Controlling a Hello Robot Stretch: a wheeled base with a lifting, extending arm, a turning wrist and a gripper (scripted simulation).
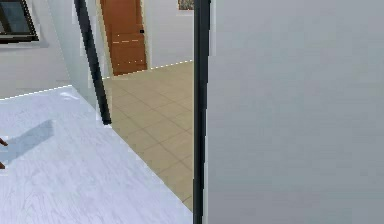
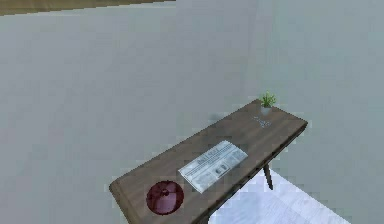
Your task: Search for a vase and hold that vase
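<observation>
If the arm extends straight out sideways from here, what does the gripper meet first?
Probably the wooden table, around the paper lying on its top, then the wall. Arm height against the tabletop can't be judged.

The forward view looks ahead and down past a close wall [image 1: 300, 110] toward a far door [image 1: 124, 35]; the arm side view looks down on a near table [image 2: 262, 138].
</observation>
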